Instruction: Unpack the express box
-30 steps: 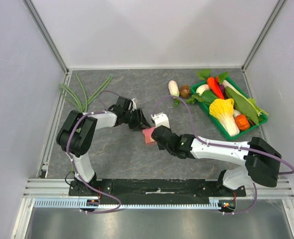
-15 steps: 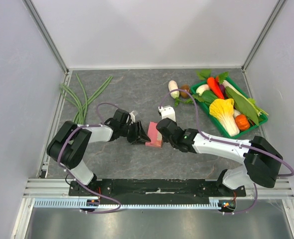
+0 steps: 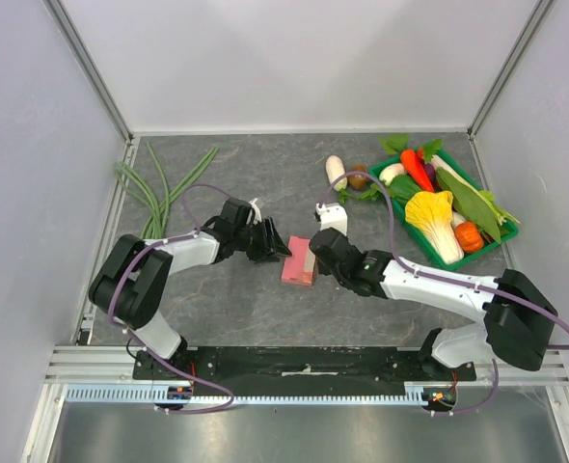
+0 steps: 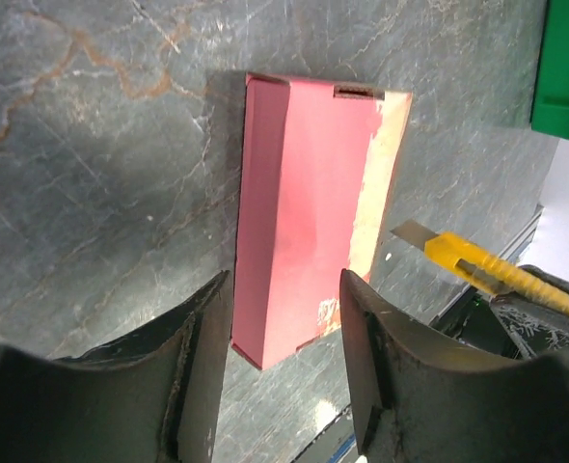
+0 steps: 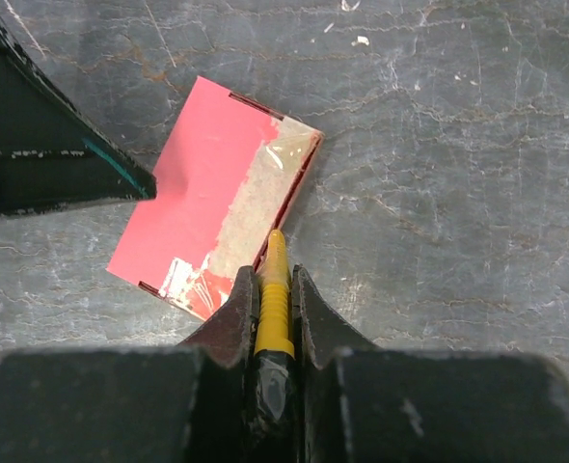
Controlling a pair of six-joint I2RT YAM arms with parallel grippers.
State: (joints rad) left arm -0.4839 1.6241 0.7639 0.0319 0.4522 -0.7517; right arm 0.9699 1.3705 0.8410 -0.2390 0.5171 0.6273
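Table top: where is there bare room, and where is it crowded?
Bare: between beans and radish; between box and near rail. Crowded: mid-table, where left claw, right claw and knife flank the box; tray corner.

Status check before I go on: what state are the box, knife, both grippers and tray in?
express box: closed, flat on the table, tape along one long edge.
utility knife: blade out, tip at the box's taped edge.
right gripper: shut on the utility knife.
left gripper: open, fingers either side of the box's end.
green tray: filled with vegetables.
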